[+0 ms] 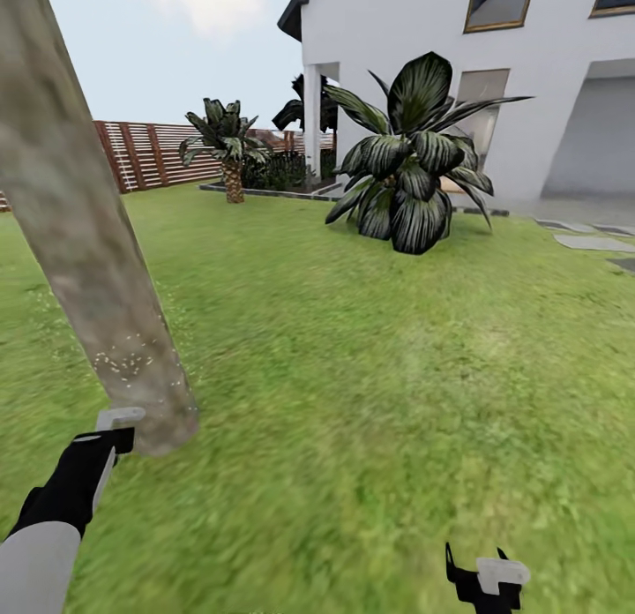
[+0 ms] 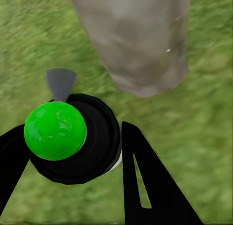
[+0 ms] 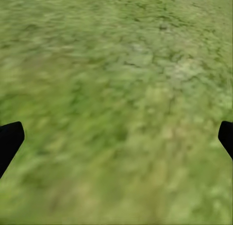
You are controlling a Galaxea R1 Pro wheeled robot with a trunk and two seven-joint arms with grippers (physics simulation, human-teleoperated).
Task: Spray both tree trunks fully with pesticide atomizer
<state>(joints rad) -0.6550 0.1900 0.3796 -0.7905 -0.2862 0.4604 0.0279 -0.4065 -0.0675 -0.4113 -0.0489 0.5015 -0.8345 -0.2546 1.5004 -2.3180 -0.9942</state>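
Holding the pesticide atomizer (image 2: pixel 73 137) pinched between its two black fingers, the left gripper (image 1: pixel 106 438) sits at about 8 o'clock in the head view, just beside the base of the near tree trunk (image 1: pixel 79 235). In the left wrist view the camera looks down the atomizer's long axis: the round dark body is seen end-on, topped by a dot that shows green here, and a small grey nozzle tab (image 2: pixel 60 83) points toward the trunk base (image 2: pixel 141 45). The long axis therefore runs roughly along the fingers, with the spray outlet facing the trunk.

The right gripper (image 1: pixel 485 583), at about 5 o'clock, is spread wide and empty; its fingertips (image 3: pixel 9 140) stand well apart over bare grass (image 3: pixel 116 104).

Progress, as judged: pickup is done. Pale specks (image 1: pixel 128 363) low on the near trunk suggest that spraying has begun, but most of the trunk looks uncovered. A second tree remains to be treated.

Farther off stand a broad-leaved shrub (image 1: pixel 410 168) at 1 o'clock, a small palm (image 1: pixel 227 146), a fence (image 1: pixel 145 155) and the house (image 1: pixel 529 76).
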